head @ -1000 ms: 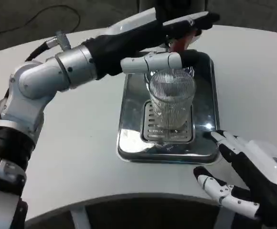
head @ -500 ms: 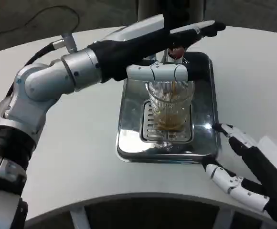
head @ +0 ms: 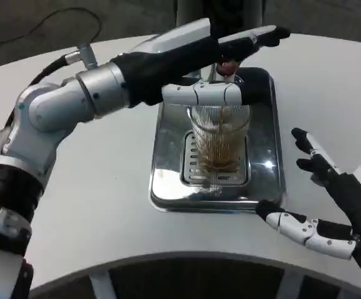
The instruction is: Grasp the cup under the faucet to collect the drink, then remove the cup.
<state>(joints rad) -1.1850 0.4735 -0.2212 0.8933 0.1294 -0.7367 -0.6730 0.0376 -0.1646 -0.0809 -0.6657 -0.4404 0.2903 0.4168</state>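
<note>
A ribbed clear cup (head: 218, 140) stands upright on the drain grate (head: 196, 171) of a silver tray (head: 168, 184), under the faucet. A brown stream runs into it, and brown drink fills its lower part. My left hand (head: 211, 53) reaches across above the cup, its long fingers (head: 258, 36) stretched over the red faucet lever (head: 229, 66) and its thumb (head: 199, 94) lying just over the cup's rim. My right hand (head: 330, 205) hovers open to the right of the tray's front corner, apart from the cup, fingers spread and holding nothing.
The dark faucet column (head: 221, 12) rises behind the tray. A black cable (head: 50, 22) lies on the floor at the far left. The round white table (head: 93, 205) has its front edge just below the tray, and bare tabletop lies left and right of the tray.
Brown drink has started flowing and its level in the cup has risen. My right hand has turned. My left hand stays at the lever.
</note>
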